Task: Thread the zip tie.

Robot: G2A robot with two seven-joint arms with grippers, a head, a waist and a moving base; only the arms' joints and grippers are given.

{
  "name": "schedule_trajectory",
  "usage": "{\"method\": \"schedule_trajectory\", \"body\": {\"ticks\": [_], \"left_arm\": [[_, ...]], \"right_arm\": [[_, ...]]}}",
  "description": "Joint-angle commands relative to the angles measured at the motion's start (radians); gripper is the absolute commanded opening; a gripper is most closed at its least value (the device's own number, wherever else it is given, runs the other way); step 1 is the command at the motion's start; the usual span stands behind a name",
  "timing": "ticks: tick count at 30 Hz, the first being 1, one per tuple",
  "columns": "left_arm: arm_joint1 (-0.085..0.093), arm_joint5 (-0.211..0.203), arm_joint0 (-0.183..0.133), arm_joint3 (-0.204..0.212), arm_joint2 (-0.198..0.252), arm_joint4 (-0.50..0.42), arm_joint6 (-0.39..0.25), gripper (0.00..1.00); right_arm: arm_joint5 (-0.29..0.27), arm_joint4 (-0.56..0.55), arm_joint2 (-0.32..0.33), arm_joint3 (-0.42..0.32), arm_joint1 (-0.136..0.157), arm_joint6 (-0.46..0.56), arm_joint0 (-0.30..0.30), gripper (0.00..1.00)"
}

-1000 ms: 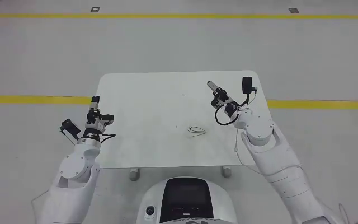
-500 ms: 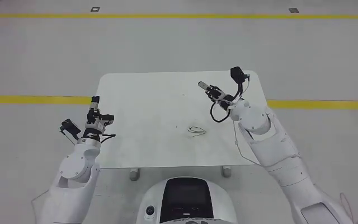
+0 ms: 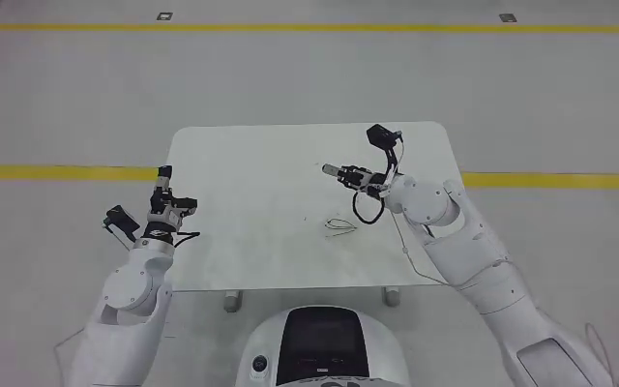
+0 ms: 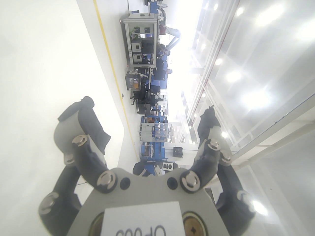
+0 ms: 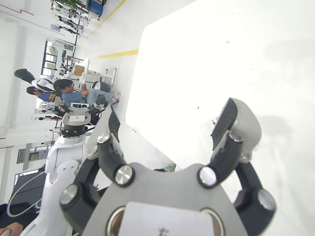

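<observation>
Your left fingers [image 4: 81, 124] hang at the left edge of the bench [image 3: 251, 164], spread wide with nothing between them. The zip tie [image 3: 339, 226] lies flat on the bench near the middle, toward the front edge, apart from both arms. Your right fingers [image 5: 225, 116] hover over the bench just behind the tie, pointing toward the left, also wide open and empty. You look to be at the very start, with the pick-up not yet done. Next, bring the right fingers down onto the tie and pinch it near one end. It is thin and lies flat, so come in low and close gently, leaving the tail free for the left fingers.
</observation>
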Motion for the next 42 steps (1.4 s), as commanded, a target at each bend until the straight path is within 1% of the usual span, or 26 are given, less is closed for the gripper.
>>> {"method": "schedule_trajectory", "body": {"ticks": [1, 2, 4, 8, 11, 21, 23, 25, 28, 30, 32, 34, 42], "left_arm": [[0.0, 0.0, 0.0, 0.0, 0.0, 0.0, 0.0, 1.0], [0.0, 0.0, 0.0, 0.0, 0.0, 0.0, 0.0, 1.0], [0.0, 0.0, 0.0, 0.0, 0.0, 0.0, 0.0, 1.0], [0.0, 0.0, 0.0, 0.0, 0.0, 0.0, 0.0, 1.0], [0.0, 0.0, 0.0, 0.0, 0.0, 0.0, 0.0, 1.0], [0.0, 0.0, 0.0, 0.0, 0.0, 0.0, 0.0, 1.0], [0.0, 0.0, 0.0, 0.0, 0.0, 0.0, 0.0, 1.0], [0.0, 0.0, 0.0, 0.0, 0.0, 0.0, 0.0, 1.0], [0.0, 0.0, 0.0, 0.0, 0.0, 0.0, 0.0, 1.0], [0.0, 0.0, 0.0, 0.0, 0.0, 0.0, 0.0, 1.0], [0.0, 0.0, 0.0, 0.0, 0.0, 0.0, 0.0, 1.0], [0.0, 0.0, 0.0, 0.0, 0.0, 0.0, 0.0, 1.0], [0.0, 0.0, 0.0, 0.0, 0.0, 0.0, 0.0, 1.0]], "right_arm": [[-0.02, -0.034, -0.017, -0.009, 0.001, 0.022, 0.006, 1.0], [-0.046, -0.103, -0.041, -0.009, 0.004, 0.061, 0.02, 1.0], [-0.064, -0.186, -0.08, 0.01, 0.004, 0.147, 0.065, 1.0], [-0.107, -0.232, -0.146, 0.044, -0.01, 0.245, 0.135, 1.0], [-0.147, -0.234, -0.201, 0.081, -0.026, 0.302, 0.183, 1.0], [-0.148, -0.232, -0.204, 0.086, -0.028, 0.303, 0.187, 1.0], [-0.185, -0.291, -0.227, 0.083, -0.027, 0.326, 0.201, 1.0], [-0.203, -0.352, -0.254, 0.108, -0.031, 0.365, 0.23, 1.0], [-0.25, -0.367, -0.288, 0.143, -0.042, 0.412, 0.262, 1.0], [-0.268, -0.371, -0.309, 0.169, -0.05, 0.426, 0.279, 1.0], [-0.314, -0.369, -0.349, 0.197, -0.063, 0.467, 0.296, 1.0], [-0.316, -0.369, -0.358, 0.214, -0.069, 0.46, 0.306, 1.0], [-0.316, -0.369, -0.358, 0.214, -0.069, 0.46, 0.306, 1.0]]}}
